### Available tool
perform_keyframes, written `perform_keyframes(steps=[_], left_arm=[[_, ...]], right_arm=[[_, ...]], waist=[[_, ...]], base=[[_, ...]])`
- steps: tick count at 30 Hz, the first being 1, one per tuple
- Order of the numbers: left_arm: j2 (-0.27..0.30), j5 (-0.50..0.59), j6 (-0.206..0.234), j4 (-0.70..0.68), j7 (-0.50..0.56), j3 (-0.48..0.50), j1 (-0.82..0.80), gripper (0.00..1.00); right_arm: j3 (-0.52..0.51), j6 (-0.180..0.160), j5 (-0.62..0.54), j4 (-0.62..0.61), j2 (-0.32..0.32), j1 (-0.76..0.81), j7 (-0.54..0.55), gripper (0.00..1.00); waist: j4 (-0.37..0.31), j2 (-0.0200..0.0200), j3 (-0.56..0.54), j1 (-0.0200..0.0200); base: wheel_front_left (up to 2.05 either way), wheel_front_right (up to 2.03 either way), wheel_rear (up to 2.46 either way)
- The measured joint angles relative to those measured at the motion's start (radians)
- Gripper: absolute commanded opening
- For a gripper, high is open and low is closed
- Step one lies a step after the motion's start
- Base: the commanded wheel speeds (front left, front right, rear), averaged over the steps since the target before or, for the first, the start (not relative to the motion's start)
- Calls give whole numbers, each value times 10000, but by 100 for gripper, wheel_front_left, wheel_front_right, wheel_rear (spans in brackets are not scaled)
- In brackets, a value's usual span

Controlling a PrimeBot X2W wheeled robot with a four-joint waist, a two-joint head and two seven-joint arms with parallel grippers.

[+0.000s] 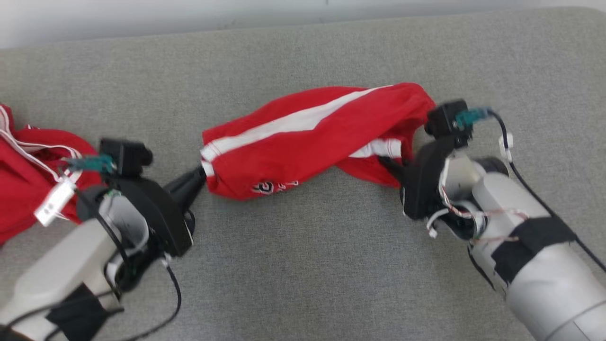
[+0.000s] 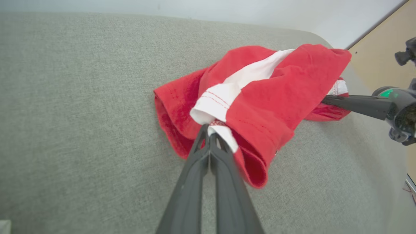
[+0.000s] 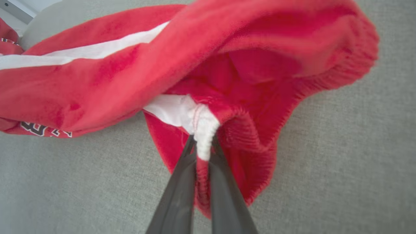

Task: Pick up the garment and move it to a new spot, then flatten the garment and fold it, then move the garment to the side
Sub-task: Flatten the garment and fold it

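Garment (image 1: 307, 142) is slung, twisted, low over grey pad (image 1: 303, 274), near its middle. Left gripper (image 1: 201, 174) is clamped on one white-trimmed hem, right gripper (image 1: 387, 165) on the other end. Ends should be drawn apart evenly, twist undone, before lowering.

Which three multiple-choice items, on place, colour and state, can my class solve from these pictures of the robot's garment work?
1. Where does the second red garment lie in the head view? A left edge; B right edge; C far middle.
2. What colour is the held garment's stripe? A blue; B white; C yellow.
3. How are the left gripper and right gripper? A both open; B one open; C both shut on the garment.
Key: 1 A, it lies at that view's left edge; 2 B, a white band crosses the red cloth; 3 C, each wrist view shows it pinching cloth.
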Motion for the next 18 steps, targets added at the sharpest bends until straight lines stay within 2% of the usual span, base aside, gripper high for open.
perform_keyframes(steps=[5,13,18], left_arm=[[-65,121,-2,107,-616,-359,880,0],[-362,111,-2,633,-1841,-130,1675,0],[-424,136,0,654,-2082,-351,2398,0]], right_arm=[[253,36,0,-61,-249,987,-368,0],[497,79,69,-556,-487,1995,-953,0],[794,79,360,-1225,-913,2792,-1034,0]], waist=[[101,0,-306,0],[137,-2,-1046,-1],[148,-2,-1610,-2]], base=[[0,0,0],[0,0,0],[0,0,0]])
